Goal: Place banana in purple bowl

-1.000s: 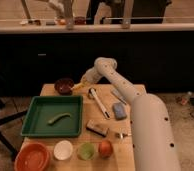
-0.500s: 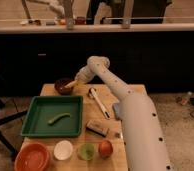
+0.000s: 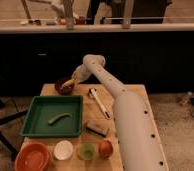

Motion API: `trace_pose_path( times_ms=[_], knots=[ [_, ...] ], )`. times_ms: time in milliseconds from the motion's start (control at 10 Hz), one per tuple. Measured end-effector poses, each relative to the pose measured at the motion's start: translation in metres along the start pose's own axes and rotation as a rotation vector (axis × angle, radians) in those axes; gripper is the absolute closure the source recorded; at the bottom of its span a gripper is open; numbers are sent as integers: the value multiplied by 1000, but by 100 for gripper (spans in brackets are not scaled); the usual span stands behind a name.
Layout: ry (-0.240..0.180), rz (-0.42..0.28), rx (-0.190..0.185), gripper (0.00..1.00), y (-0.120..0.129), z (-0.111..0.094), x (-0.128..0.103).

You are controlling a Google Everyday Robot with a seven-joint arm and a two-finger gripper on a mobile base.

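The purple bowl point(image 3: 63, 88) sits at the table's far left corner. My gripper point(image 3: 74, 80) reaches over the bowl's right rim from the right. It is shut on the banana point(image 3: 68, 83), a small yellow piece that hangs at the fingertips just above the bowl's inside. The arm point(image 3: 107, 82) runs back from there to the lower right and hides part of the table.
A green tray point(image 3: 35, 122) holding a green curved pod point(image 3: 59, 118) lies in front of the bowl. A white utensil point(image 3: 99, 102) and a dark block point(image 3: 97, 129) lie right of it. At the front edge stand an orange bowl point(image 3: 32, 157), a white bowl point(image 3: 63, 150), a green bowl point(image 3: 86, 150) and a round fruit point(image 3: 105, 148).
My gripper has carried the banana leftward from just right of the purple bowl to over it. Nothing else has moved.
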Motion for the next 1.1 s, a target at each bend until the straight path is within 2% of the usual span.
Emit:
trace_pose_path(
  times_ms=[900, 1100],
  knots=[
    [-32, -9, -22, 100, -5, 24, -16],
    [-34, -9, -35, 97, -4, 25, -17]
  ],
)
